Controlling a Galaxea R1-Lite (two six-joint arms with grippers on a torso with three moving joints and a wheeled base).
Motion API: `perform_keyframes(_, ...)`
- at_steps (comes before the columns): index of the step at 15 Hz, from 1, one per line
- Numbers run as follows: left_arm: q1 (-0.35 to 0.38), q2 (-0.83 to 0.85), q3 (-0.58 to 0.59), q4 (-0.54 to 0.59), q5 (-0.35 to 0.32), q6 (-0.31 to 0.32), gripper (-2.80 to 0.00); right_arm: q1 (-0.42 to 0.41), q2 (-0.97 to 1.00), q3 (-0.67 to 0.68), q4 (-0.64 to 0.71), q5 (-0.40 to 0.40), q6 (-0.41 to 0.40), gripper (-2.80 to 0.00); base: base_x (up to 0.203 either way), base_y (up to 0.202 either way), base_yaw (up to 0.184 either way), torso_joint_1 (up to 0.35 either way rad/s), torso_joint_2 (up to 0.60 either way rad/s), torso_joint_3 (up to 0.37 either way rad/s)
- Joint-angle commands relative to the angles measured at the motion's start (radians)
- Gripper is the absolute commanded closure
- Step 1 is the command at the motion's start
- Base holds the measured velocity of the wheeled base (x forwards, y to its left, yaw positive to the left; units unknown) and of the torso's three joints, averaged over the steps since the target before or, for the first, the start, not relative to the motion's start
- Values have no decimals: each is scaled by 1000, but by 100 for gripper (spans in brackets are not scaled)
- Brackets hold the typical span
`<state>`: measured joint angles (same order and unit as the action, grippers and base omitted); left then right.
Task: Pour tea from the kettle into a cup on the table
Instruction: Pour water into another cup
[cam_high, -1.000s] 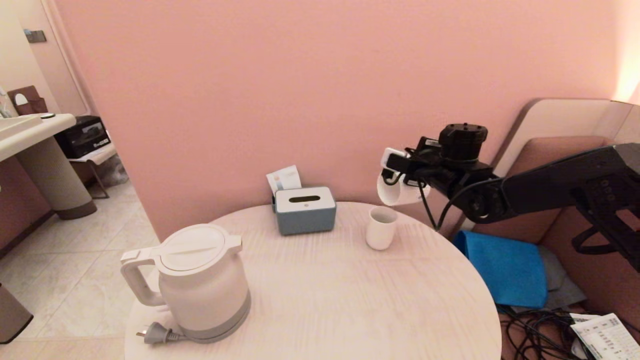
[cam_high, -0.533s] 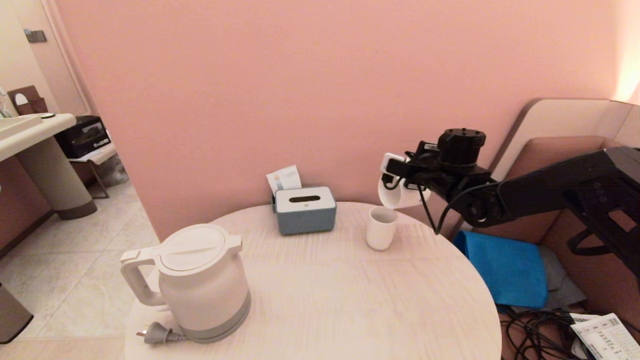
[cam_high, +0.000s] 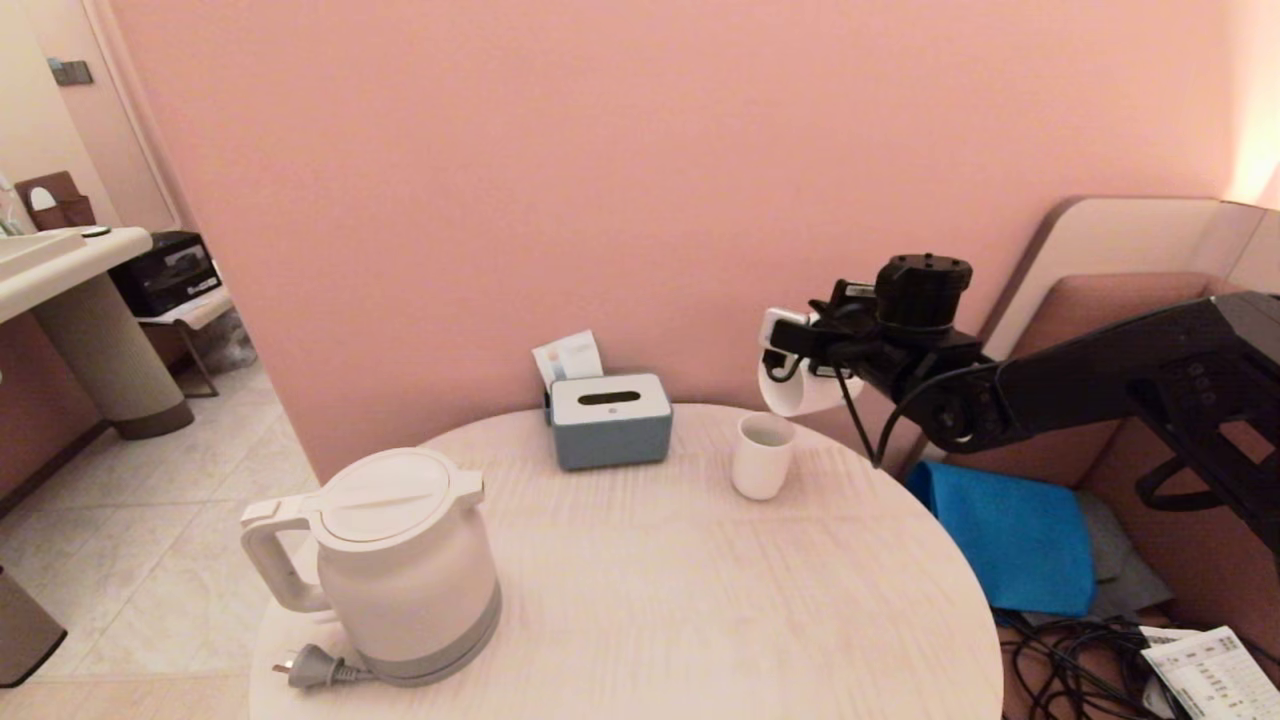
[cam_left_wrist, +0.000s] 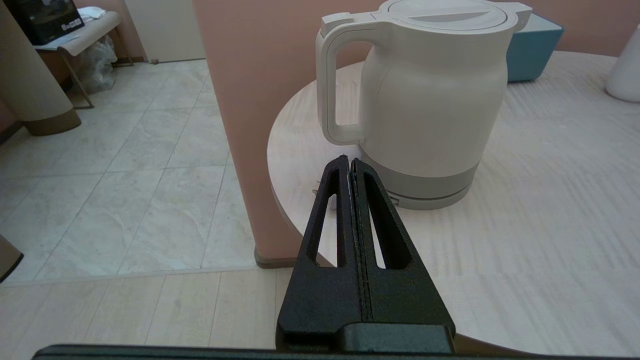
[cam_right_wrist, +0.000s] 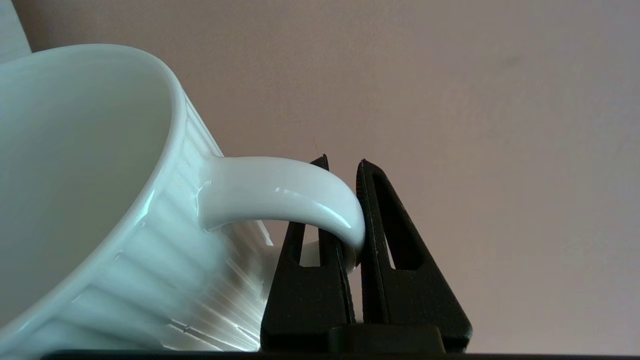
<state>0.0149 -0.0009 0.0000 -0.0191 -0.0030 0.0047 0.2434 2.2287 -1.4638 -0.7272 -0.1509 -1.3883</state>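
While pinched by its handle alone in the right claw (cam_right_wrist: 342, 165), tilted in mid-air above the far bench (cam_high: 700, 600) edge.

Could swivel or slip: cup (cam_high: 800, 392) over smaller cup (cam_high: 761, 456); kettle (cam_high: 400, 560) untouched near left, left claw (cam_left_wrist: 350, 162) shut empty beside it.

Head camera looks down over the desk (cam_high: 650, 600). Left wrist sits close in front of the kettle (cam_left_wrist: 425, 100), shared with head. Right wrist hugs the cup (cam_right_wrist: 100, 200).
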Motion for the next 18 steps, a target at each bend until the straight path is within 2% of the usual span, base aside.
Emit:
perform_keyframes(1,0,1,0,-1,1,0,0,2,-1,-1,-4,-1,-16,0,0,0,0,0,0,0)
perform_keyframes(5,0,1,0,-1,1,0,0,17,-1,-18,-4,-1,-46,0,0,0,0,0,0,0)
perform_keyframes(8,0,1,0,-1,1,0,0,17,-2,-15,-4,2,-34,0,0,0,0,0,0,0)
perform_keyframes(9,0,1,0,-1,0,-3,0,17,-3,-15,-3,2,6,0,0,0,0,0,0,0)
perform_keyframes(11,0,1,0,-1,0,-3,0,15,-3,-14,0,-14,138,0,0,0,0,0,0,0)
perform_keyframes(18,0,1,0,-1,0,-3,0,-67,-10,54,7,-21,432,0,0,0,0,0,0,0)
